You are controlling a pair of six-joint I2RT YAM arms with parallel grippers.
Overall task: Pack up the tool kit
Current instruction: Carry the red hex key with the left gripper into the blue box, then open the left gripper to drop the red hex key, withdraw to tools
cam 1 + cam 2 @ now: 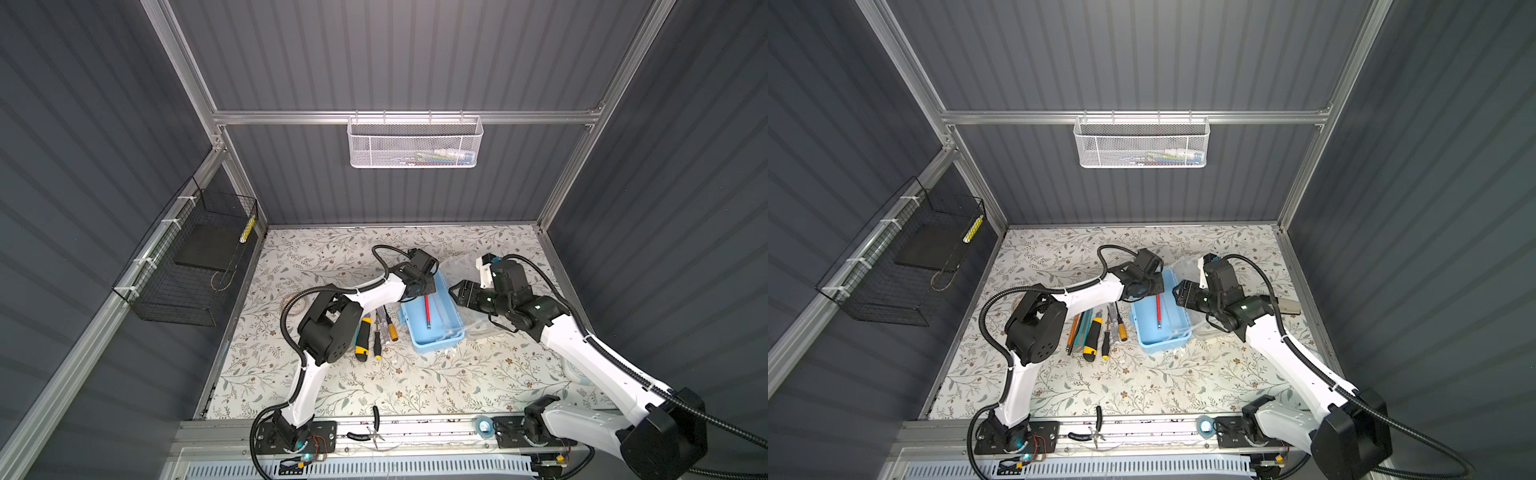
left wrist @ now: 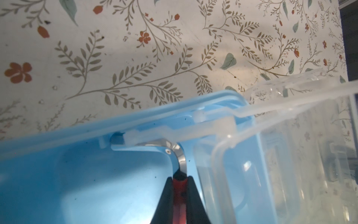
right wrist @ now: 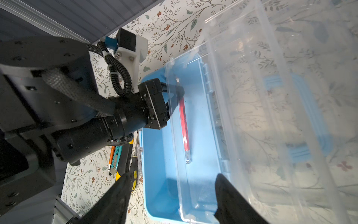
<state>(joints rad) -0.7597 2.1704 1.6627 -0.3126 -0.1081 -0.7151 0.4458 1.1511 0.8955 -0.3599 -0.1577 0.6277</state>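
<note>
Your case sits open near the table's middle, lid laid back toward the right edge. The left gripper, pinched tight on the hex key, holds it low inside, ready to release. The right gripper gapes empty at the lid (likely steadying it). Loose tools lie leftward.

The light-blue case stands open just below the left gripper, its clear lid swung out toward the right gripper, whose jaws stand apart. A red-sleeved hex key, pinched at its bend by the left gripper, lies lengthwise inside the case. To the left of that gripper, outside the case, the screwdrivers, the yellow-black utility knife and the teal utility knife lie side by side.
</note>
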